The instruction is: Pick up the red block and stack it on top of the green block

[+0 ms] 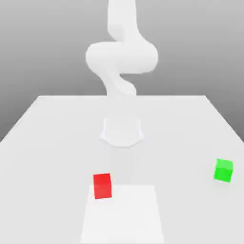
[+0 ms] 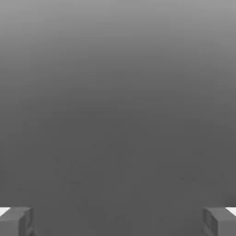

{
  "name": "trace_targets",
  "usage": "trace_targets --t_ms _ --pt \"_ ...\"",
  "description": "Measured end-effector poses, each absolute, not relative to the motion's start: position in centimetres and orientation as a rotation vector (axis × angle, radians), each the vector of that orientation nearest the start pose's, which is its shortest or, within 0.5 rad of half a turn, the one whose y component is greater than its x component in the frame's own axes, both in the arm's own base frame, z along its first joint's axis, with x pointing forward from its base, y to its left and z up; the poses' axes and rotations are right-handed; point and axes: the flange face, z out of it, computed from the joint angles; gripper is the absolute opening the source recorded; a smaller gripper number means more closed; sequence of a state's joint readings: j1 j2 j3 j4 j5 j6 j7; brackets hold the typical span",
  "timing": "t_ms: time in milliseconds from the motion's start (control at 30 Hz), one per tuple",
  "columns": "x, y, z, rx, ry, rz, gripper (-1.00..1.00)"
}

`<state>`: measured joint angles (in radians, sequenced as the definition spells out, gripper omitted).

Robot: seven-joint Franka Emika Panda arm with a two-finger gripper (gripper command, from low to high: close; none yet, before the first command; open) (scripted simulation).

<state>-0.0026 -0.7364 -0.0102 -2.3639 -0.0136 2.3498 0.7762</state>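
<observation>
Bright, even, washed-out light on the white bench (image 1: pixel 57 143); a paler square patch at its near edge; backdrop grades grey.

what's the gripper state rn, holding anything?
Gripper: open, fingers far apart, nothing between them. Red block and green block both sit on the table.

Arm (image 1: pixel 121 57): cut off by the exterior view's upper edge; its hand end lies beyond that edge. Table (image 1: pixel 43 143): near edge and both near corners cut by the frame. Gripper (image 2: pixel 118 221): two grey fingertips (image 2: pixel 16 221) cropped at the hand view's edges, jaws standing wide apart; between and beyond them plain grey, nothing distinguishable.
</observation>
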Motion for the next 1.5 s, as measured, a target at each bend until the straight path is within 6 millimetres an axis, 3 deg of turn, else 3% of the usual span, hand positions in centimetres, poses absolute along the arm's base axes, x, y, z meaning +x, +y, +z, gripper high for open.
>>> trace_targets --t_ms 133,300,433,567,633,700,800,833,1067,1300,1367,1500 --pt "40.9 -2.0 56.2 -2.653 1.045 -0.796 0.00" --pt "41.8 -3.7 43.7 -2.801 1.037 -0.565 0.00" --pt "39.6 -4.8 33.6 -2.899 1.017 -0.343 0.00" --pt "35.2 -5.6 23.3 -2.971 0.980 -0.084 0.00" --pt "34.0 -5.7 19.7 -2.985 0.965 -0.020 0.00" --pt "33.7 -5.7 17.6 -2.988 0.964 -0.005 0.00" --pt "33.4 -5.8 14.9 -2.990 0.966 -0.001 0.00" --pt "33.3 -5.8 14.4 -2.990 0.966 -0.001 -1.00" --pt "33.3 -5.8 14.5 -2.989 0.967 0.001 -1.00" --pt "33.4 -5.8 19.9 -2.988 0.969 0.001 -1.00" --pt "33.9 -4.1 20.9 -3.009 0.906 0.001 -1.00" --pt "35.3 2.3 21.7 -3.072 0.674 -0.001 -1.00"
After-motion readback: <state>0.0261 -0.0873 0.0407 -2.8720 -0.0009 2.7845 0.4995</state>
